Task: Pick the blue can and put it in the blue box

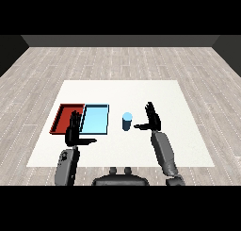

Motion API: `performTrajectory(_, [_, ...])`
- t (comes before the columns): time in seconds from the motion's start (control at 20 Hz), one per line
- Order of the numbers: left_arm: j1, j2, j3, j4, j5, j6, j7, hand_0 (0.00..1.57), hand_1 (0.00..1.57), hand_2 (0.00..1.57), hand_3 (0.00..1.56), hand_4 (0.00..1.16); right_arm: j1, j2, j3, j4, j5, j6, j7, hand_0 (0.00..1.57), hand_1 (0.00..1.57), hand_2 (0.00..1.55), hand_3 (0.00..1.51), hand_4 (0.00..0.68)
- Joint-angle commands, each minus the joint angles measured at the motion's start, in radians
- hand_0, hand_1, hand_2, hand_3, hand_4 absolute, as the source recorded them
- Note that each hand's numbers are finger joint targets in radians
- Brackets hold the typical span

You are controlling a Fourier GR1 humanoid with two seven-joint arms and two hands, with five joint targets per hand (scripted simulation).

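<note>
Blue can [127, 121]; red tray [60, 117]; light blue tray [95, 119]

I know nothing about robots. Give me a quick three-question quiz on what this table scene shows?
1. True or false: the blue can stands inside the light blue tray.
2. Which hand is nearer the can? A) left hand B) right hand
3. Fill in: the red tray lies to the ___ of the light blue tray in this view.

Key: 1 false, it stands on the table; 2 B; 3 left.

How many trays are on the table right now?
2. The red tray lies at the table's left; the light blue tray lies right beside it, left of the blue can.
</note>
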State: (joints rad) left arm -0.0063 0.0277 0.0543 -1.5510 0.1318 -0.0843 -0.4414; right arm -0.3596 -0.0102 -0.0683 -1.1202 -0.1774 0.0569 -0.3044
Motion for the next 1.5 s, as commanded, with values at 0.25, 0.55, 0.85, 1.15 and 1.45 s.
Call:
performTrajectory(0.25, [0.002,0.032,0.050,0.038,0.067,-0.057,-0.039,0.00,0.00,0.00,0.00,0.00,-0.046,0.010,0.059,0.057,-0.053,-0.072,0.044,0.00,0.00,0.00,0.00,0.000])
performTrajectory(0.55, [0.006,0.032,0.038,-0.017,0.053,-0.040,-0.017,0.00,0.00,0.00,0.00,0.00,-0.101,0.010,0.119,0.284,-0.128,-0.096,-0.151,0.00,0.00,0.00,0.00,0.000])
performTrajectory(0.85, [0.018,0.018,0.020,-0.055,0.025,0.001,0.005,0.00,0.00,0.00,0.00,0.00,-0.121,0.010,0.238,0.250,-0.229,-0.184,-0.102,0.00,0.00,0.00,0.00,0.000])
performTrajectory(1.15, [-0.059,0.005,0.029,0.069,0.000,0.017,-0.068,0.00,0.00,0.00,0.00,0.00,-0.126,0.010,0.252,0.295,-0.229,-0.158,-0.140,0.00,0.00,0.00,0.00,0.000])
performTrajectory(1.45, [0.003,-0.018,-0.013,-0.046,0.000,0.034,-0.003,0.00,0.00,0.00,0.00,0.00,-0.116,0.007,0.207,0.286,-0.202,-0.113,-0.119,0.00,0.00,0.00,0.00,0.000])
